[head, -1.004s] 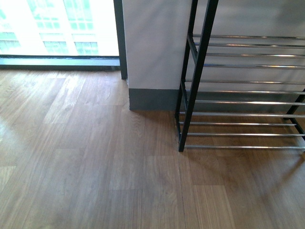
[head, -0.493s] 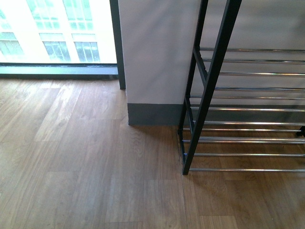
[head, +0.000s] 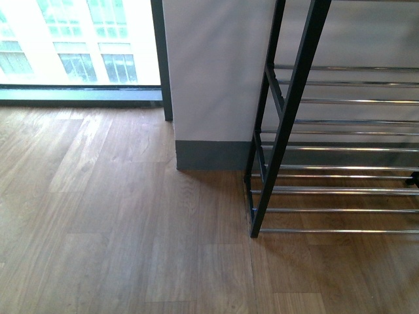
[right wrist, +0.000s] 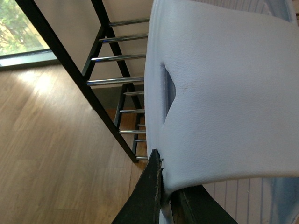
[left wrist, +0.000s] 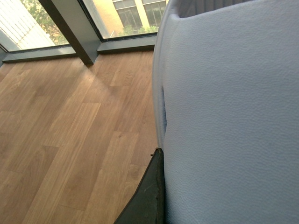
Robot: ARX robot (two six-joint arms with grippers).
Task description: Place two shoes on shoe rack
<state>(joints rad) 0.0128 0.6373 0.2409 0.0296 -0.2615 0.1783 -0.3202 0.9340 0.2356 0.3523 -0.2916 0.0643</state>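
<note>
Chrome bars in several tiers, carried on a black metal frame, make up the shoe rack (head: 286, 124), which stands on the wooden floor (head: 118, 229) at the right of the front view, close to a pale wall pillar (head: 209, 72) with a grey baseboard (head: 209, 156). Between the bars of the part in view, only floor and wall show. A bright window (head: 78, 46) lies to the left of the pillar, and neither arm appears in this view. In the left wrist view the left gripper (left wrist: 158, 161) holds a pale blue left-held sandal (left wrist: 224, 116) above the floor. One dark finger (left wrist: 147, 198) lies against the sandal's edge, and the other finger is hidden behind the shoe. This sandal hangs near the window corner, and the rack does not show in that picture. In the right wrist view the right gripper (right wrist: 166, 186) is clamped on the right-held sandal (right wrist: 219, 93), its two dark fingers pinching the sandal's lower edge between them. That sandal hangs in the air just beside the rack's end frame and covers part of the bars behind it. Whether it is over a tier or only in front of the rack cannot be told.
</note>
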